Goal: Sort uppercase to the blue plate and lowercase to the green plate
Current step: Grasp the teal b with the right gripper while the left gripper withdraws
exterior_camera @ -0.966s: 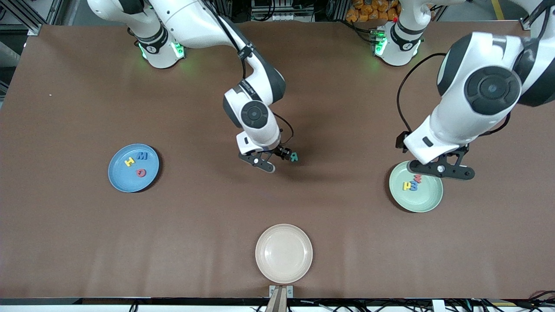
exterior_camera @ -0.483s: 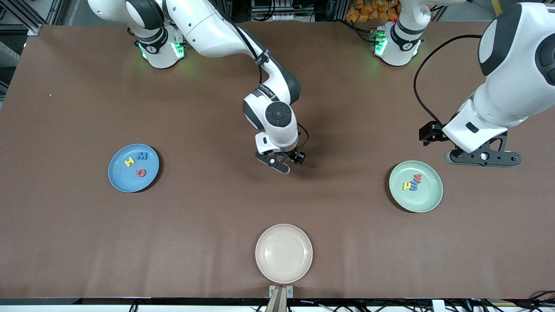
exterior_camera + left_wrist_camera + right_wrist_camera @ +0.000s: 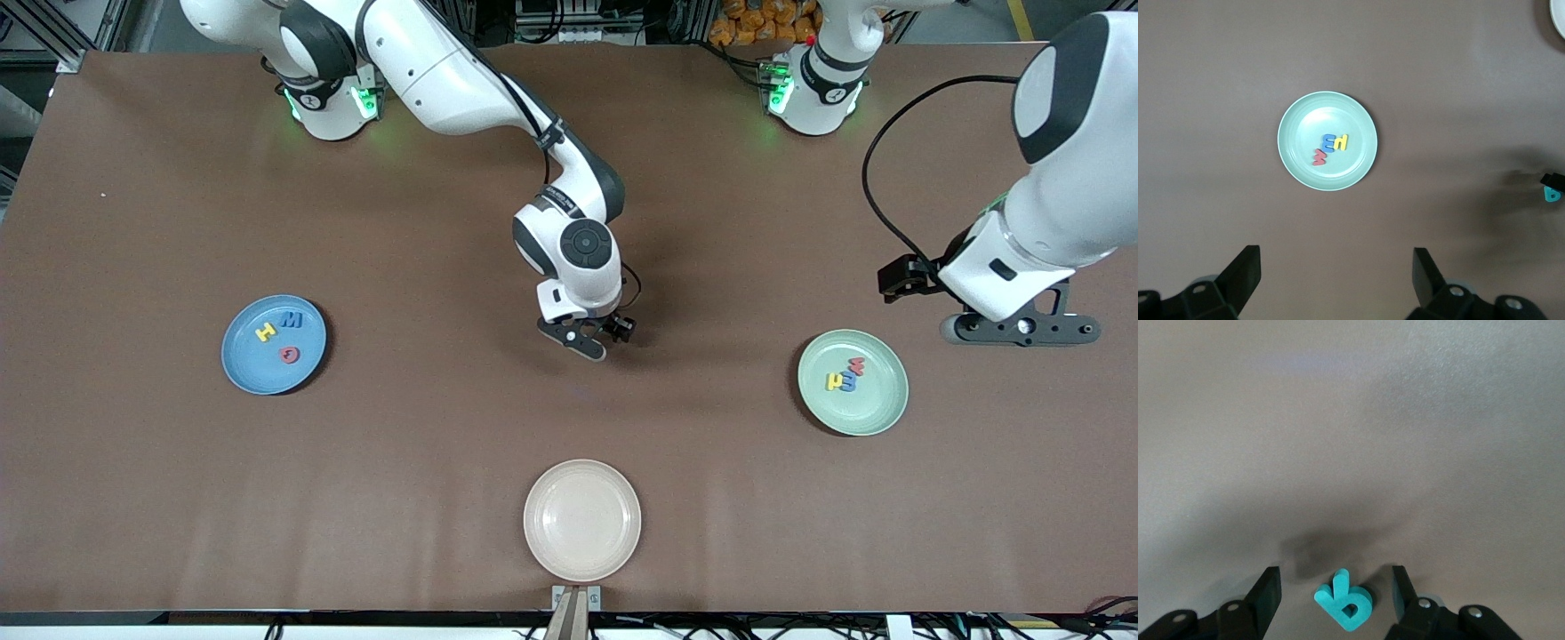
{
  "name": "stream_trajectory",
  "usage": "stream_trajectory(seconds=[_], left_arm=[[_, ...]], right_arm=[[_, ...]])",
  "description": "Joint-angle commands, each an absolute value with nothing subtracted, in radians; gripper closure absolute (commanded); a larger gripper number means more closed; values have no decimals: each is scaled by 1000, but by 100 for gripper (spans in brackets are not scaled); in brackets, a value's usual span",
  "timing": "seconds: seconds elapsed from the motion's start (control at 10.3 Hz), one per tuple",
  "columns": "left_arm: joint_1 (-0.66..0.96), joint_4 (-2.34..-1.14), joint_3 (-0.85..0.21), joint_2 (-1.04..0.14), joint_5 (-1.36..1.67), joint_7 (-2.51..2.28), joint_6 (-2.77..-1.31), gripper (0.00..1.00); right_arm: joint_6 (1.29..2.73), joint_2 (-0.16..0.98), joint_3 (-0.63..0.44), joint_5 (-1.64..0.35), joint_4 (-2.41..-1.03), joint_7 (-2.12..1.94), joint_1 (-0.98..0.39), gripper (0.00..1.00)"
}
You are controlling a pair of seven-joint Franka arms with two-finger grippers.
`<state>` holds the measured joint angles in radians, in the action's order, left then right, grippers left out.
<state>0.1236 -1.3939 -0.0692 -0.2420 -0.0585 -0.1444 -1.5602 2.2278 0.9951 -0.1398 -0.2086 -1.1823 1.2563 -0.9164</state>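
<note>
Straddling the green R (image 3: 1343, 605), right claw (image 3: 1335, 595) spread; left claw (image 3: 1335, 280) spread beside green plate (image 3: 1295, 159).

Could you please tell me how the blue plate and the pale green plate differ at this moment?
The round blue plate lies toward the right arm's end of the table; the round pale green plate lies toward the left arm's end. The blue plate's foam letters lie spread apart; the green plate's sit bunched together. Both plates look alike in size and shape.
</note>
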Motion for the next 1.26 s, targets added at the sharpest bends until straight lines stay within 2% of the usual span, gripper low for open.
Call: stream_trajectory(seconds=[0.0, 0.48, 0.77, 1.16], left_arm=[[103, -1405, -68, -227, 7, -149, -1563, 0], [69, -1405, -68, -235, 46, -149, -1563, 0], [67, -1405, -69, -235, 46, -149, -1563, 0], [67, -1407, -69, -236, 46, -149, -1563, 0]], right_arm=[[2226, 1029, -141, -187, -1131, 1281, -920, 25], [2223, 1035, -126, -187, -1131, 1281, -937, 30], [2223, 1039, -124, -175, -1134, 1281, -940, 47], [2224, 1039, -126, -173, -1134, 1282, -928, 45]])
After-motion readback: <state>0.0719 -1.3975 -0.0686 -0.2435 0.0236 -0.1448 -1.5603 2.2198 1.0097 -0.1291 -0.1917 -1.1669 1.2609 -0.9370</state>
